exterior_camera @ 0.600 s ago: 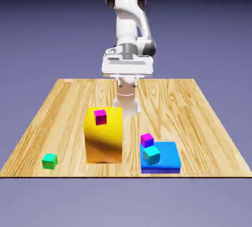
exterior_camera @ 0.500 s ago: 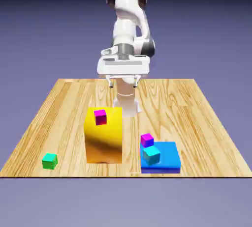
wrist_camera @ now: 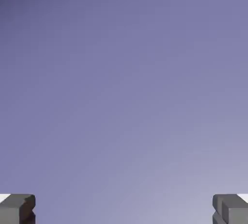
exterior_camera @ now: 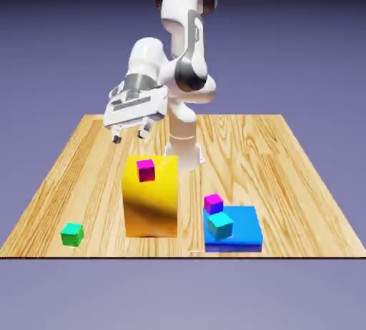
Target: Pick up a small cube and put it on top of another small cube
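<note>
Counting across the wooden table, there are six blocks: four tiny cubes and two larger ones. The emerald-green cube sits alone on the wood at the lower left of the exterior view, near the table's front edge and well apart from everything else. A teal-cyan cube of like size rests on the flat blue slab at the lower right. Two magenta cubes complete the small ones: one magenta cube on top of the tall yellow block near the centre, the other at the blue slab's far left corner, though whether it stands on the slab or just behind it on the wood is hard to tell.

One white arm rises at the upper middle of the frame, and its gripper hangs in the air at the upper left of centre, above the table and clear of every block. Its two fingers stand wide apart with nothing between them. In the hand view only the two grey fingertips show, one in each bottom corner, against plain blue-violet backdrop.
</note>
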You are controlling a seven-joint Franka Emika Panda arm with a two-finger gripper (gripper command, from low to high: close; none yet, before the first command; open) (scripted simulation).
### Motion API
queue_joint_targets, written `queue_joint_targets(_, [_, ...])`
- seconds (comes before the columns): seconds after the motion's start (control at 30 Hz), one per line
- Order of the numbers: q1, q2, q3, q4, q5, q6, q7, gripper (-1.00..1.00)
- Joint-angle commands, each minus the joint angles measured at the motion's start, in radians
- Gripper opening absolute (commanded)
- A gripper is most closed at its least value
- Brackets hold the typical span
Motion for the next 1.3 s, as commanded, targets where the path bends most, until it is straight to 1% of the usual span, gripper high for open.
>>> queue_joint_targets(0.0, [-0.018,0.021,0.009,0.017,0.044,0.009,-0.003,0.00])
queue_joint_targets(1.27, [-0.712,0.810,0.365,0.660,1.696,0.332,-0.104,0.00])
